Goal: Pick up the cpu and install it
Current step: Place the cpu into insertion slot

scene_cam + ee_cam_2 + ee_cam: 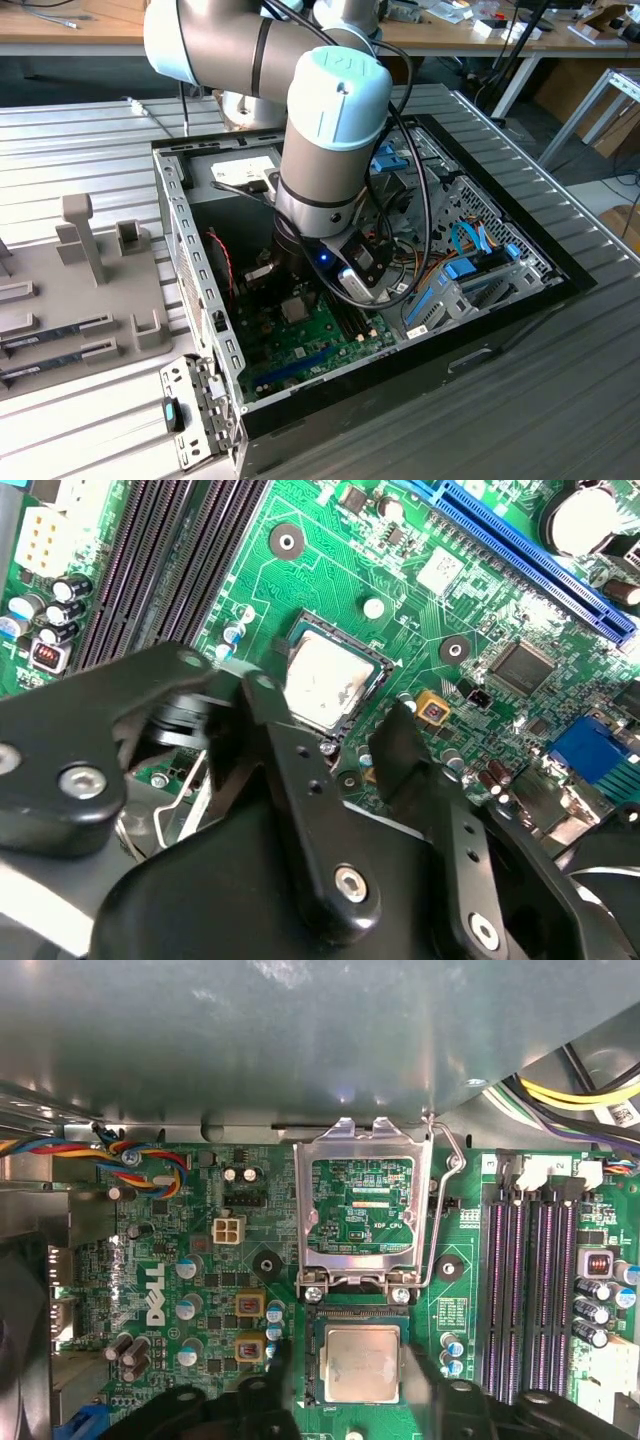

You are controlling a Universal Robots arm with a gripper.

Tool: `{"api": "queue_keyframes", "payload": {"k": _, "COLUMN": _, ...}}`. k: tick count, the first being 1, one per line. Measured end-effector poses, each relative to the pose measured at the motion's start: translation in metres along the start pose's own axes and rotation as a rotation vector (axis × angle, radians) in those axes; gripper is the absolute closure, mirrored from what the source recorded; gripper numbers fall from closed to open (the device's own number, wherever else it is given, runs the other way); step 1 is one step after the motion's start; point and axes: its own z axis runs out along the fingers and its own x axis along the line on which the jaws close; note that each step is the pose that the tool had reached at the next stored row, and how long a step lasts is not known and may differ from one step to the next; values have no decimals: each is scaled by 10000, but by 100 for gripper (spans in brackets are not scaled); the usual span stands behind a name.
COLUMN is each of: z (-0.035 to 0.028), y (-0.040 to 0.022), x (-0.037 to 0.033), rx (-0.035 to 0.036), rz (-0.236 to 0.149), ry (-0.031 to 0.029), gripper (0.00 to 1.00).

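The cpu (pixel 360 1365), a silvery square with a smudged top, lies flat in the motherboard socket (pixel 308 1360) in both wrist views. My gripper (pixel 355 1372) hangs just above it, open. One black fingertip (pixel 281 1358) stands off one side of the chip and the other fingertip (pixel 428 1368) off the opposite side, with a small gap at each edge. In the second wrist view the cpu (pixel 322 683) sits between the same two fingers (pixel 263 692) of the gripper (pixel 330 708). The socket's metal load plate (pixel 363 1210) is folded back and its lever (pixel 447 1200) is raised.
My arm reaches down into an open computer case (pixel 190 250) lying on a ribbed metal table. Memory slots (pixel 530 1280), capacitors and coloured cables (pixel 140 1155) crowd the board near the socket. A grey fixture tray (pixel 70 290) with memory sticks sits at the exterior view's left.
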Motion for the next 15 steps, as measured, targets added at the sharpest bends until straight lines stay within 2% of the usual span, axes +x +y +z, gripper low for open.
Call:
{"api": "queue_keyframes", "payload": {"k": 1, "z": 0, "y": 0, "x": 0, "rx": 0, "rz": 0, "ry": 0, "gripper": 44}}
{"api": "queue_keyframes", "payload": {"k": 2, "z": 0, "y": 0, "x": 0, "rx": 0, "rz": 0, "ry": 0, "gripper": 37}}
{"api": "queue_keyframes", "payload": {"k": 5, "z": 0, "y": -1, "x": -2, "rx": 0, "rz": -1, "ry": 0, "gripper": 37}}
{"api": "queue_keyframes", "payload": {"k": 10, "z": 0, "y": -3, "x": -92, "rx": 0, "rz": -48, "ry": -2, "gripper": 37}}
{"api": "queue_keyframes", "payload": {"k": 13, "z": 0, "y": -3, "x": -103, "rx": 1, "rz": -58, "ry": -2, "gripper": 38}}
{"api": "queue_keyframes", "payload": {"k": 14, "z": 0, "y": -2, "x": -104, "rx": 0, "rz": -58, "ry": -2, "gripper": 46}}
{"api": "queue_keyframes", "payload": {"k": 15, "z": 0, "y": -2, "x": -104, "rx": 0, "rz": -59, "ry": -2, "gripper": 46}}
